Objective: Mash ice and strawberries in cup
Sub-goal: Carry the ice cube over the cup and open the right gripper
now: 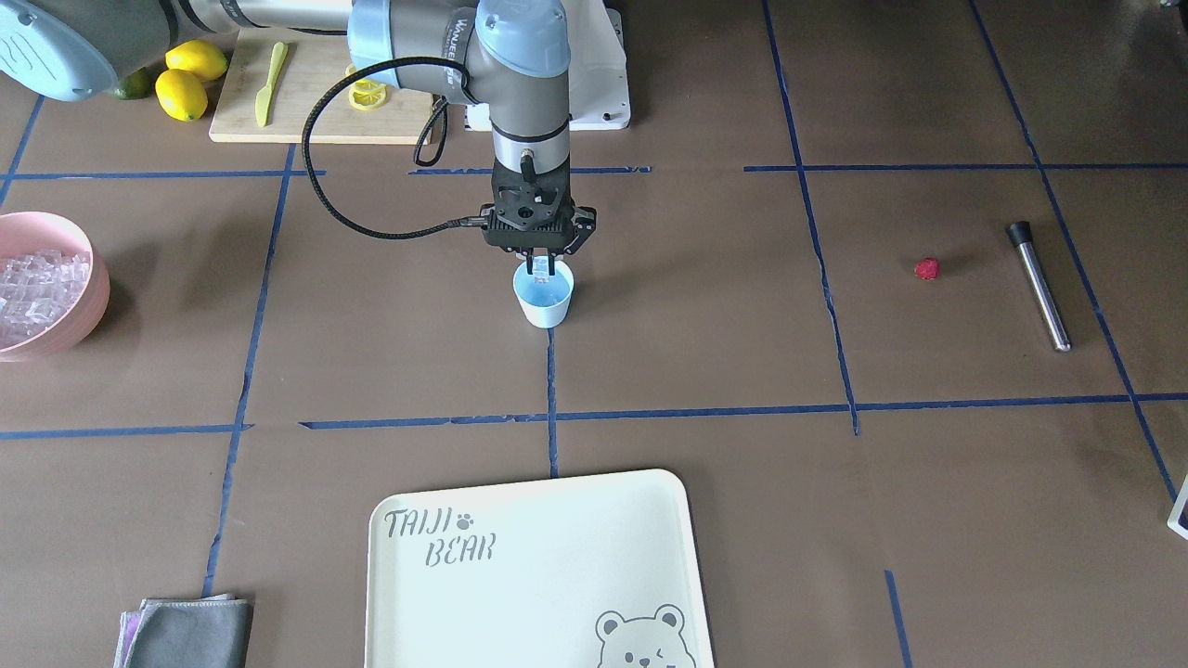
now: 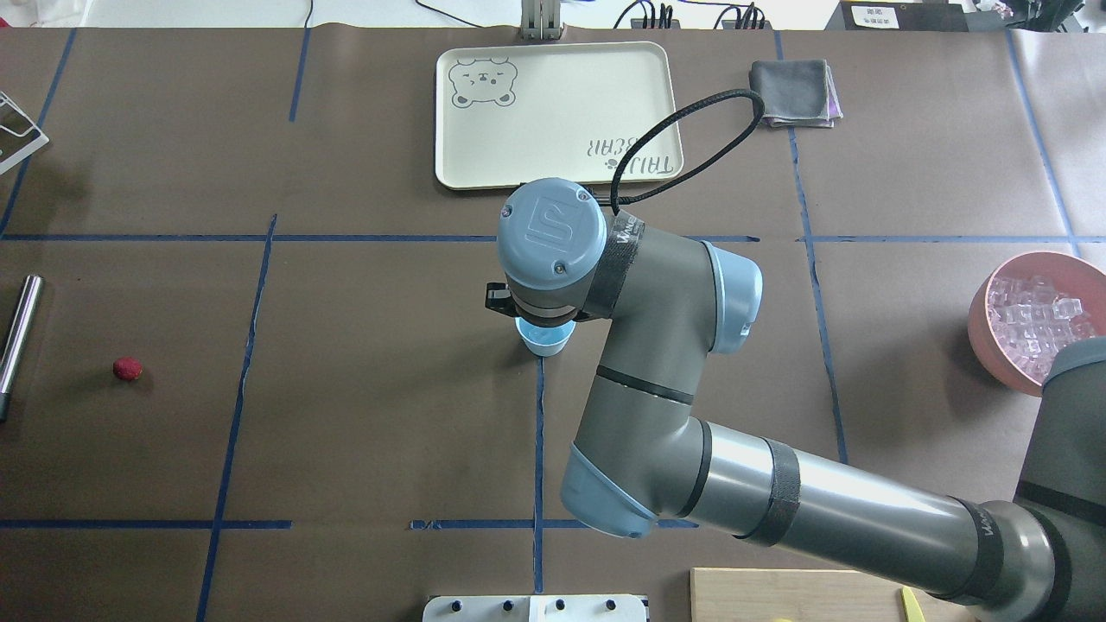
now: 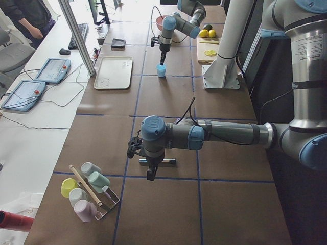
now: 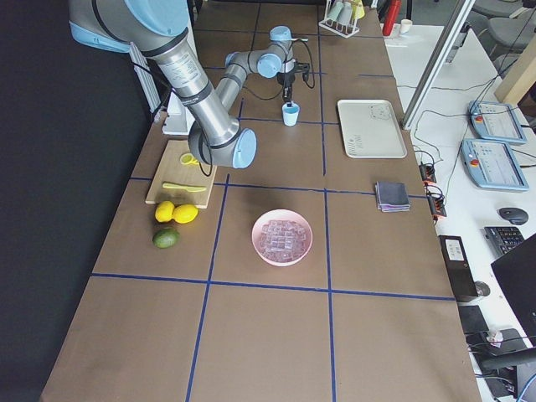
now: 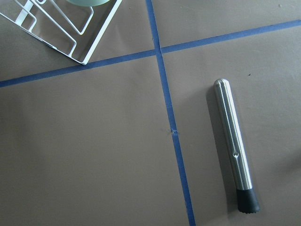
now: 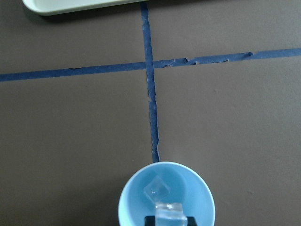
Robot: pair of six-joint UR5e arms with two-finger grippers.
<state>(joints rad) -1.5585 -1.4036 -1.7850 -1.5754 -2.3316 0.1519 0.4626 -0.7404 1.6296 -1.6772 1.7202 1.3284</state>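
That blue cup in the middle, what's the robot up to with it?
The right gripper hangs over the cup, its fingers pinching an ice cube just above the mouth. Another cube already lies inside. The strawberry sits untouched on the table near a metal rod, with the left gripper hovering off to one side of that rod. More ice waits in the pink bowl.

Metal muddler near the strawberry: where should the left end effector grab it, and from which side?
Mid-shaft of the muddler, from straight above, closing across its narrow width. It lies flat on the table, long and round, so a centred pinch likely stays balanced.
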